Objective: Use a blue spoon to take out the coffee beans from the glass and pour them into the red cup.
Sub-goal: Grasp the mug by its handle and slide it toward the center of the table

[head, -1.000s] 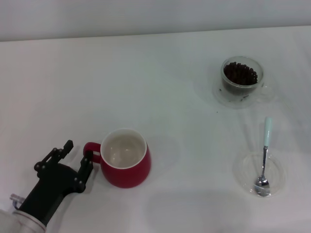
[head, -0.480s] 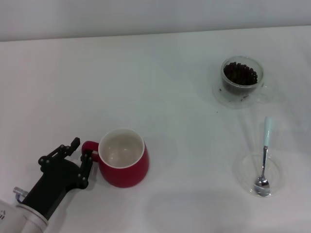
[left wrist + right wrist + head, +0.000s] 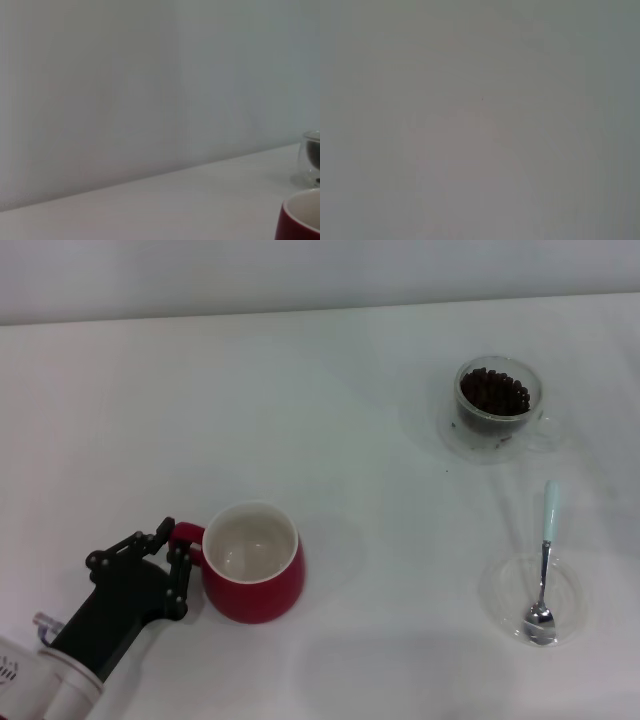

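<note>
The red cup [image 3: 256,587] stands at the front left of the table, cream inside with nothing in it, its handle pointing left. My left gripper [image 3: 172,543] has its black fingers closed around that handle. The cup's rim also shows in the left wrist view [image 3: 300,220]. At the back right stands the glass [image 3: 497,410] holding the coffee beans [image 3: 494,390]; the glass edge appears in the left wrist view [image 3: 312,160]. The blue spoon [image 3: 545,540] lies at the front right, its metal bowl resting in a flat clear dish [image 3: 500,590]. My right gripper is out of view.
The white table [image 3: 330,420] ends at a pale wall along the back. The right wrist view shows only a blank pale surface.
My left gripper has moved forward and its fingers have closed from a wide spread onto the cup's handle. The cup has shifted slightly. Glass and spoon have not moved.
</note>
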You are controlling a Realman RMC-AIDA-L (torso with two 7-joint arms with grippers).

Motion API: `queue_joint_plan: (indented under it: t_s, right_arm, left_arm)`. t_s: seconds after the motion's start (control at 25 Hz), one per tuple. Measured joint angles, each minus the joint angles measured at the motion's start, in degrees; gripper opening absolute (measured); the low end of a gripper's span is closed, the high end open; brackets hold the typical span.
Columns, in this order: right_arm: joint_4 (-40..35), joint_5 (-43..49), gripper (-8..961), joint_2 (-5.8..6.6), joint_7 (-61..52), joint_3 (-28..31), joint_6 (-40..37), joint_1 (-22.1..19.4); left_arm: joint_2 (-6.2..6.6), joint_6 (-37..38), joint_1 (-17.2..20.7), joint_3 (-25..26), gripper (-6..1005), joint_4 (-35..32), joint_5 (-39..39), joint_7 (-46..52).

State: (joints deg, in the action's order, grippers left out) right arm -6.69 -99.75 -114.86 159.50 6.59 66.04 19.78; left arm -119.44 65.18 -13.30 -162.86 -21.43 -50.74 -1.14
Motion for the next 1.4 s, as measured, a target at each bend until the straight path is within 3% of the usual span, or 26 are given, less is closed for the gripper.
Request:
queue_joint_plan:
  t_s: [0.92,1.4]
  right_arm:
    - [0.10,0.00,872,-0.01,-0.07,-0.45,0.38,0.10]
    - [0.04,0.07,874,0.00,-0.07,-0.44,0.39,0.34]
  left_arm:
    - [-0.17,-4.99,-9.40,-0.01,158,-0.56,3.96,0.52]
    - [-0.10,-8.58,-15.73,0.00,160,0.10,6.47,6.91]
